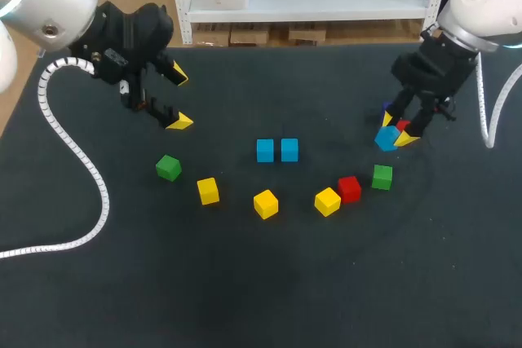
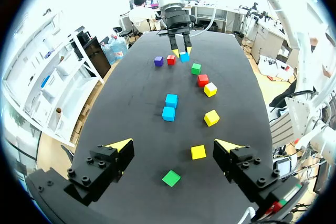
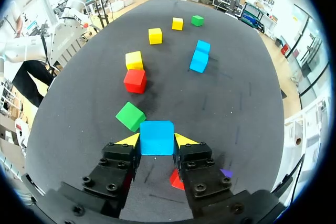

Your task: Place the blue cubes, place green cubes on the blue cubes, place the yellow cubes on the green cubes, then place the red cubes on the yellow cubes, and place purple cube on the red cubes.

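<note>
The right jaws are closed on a light blue cube (image 3: pixel 156 137), pinching it from two sides over the right rear of the black counter (image 1: pixel 269 283). Under them lie a red cube (image 3: pixel 176 179) and a purple cube (image 3: pixel 227 172); a green cube (image 3: pixel 130 116) sits just ahead. The left jaws gape wide and empty above the left rear. A pair of blue cubes (image 1: pixel 265 150) sit side by side mid-counter.

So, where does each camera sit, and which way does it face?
Head view: fixed above and behind the robot, looking down on the table; left gripper at left, right gripper at right.
Left wrist view: on the left wrist, facing across the table to the right gripper; left gripper shows open.
Right wrist view: on the right wrist, facing over the table; right gripper shows, shut on a blue cube.
Shared: all show the two blue cubes mid-table.
</note>
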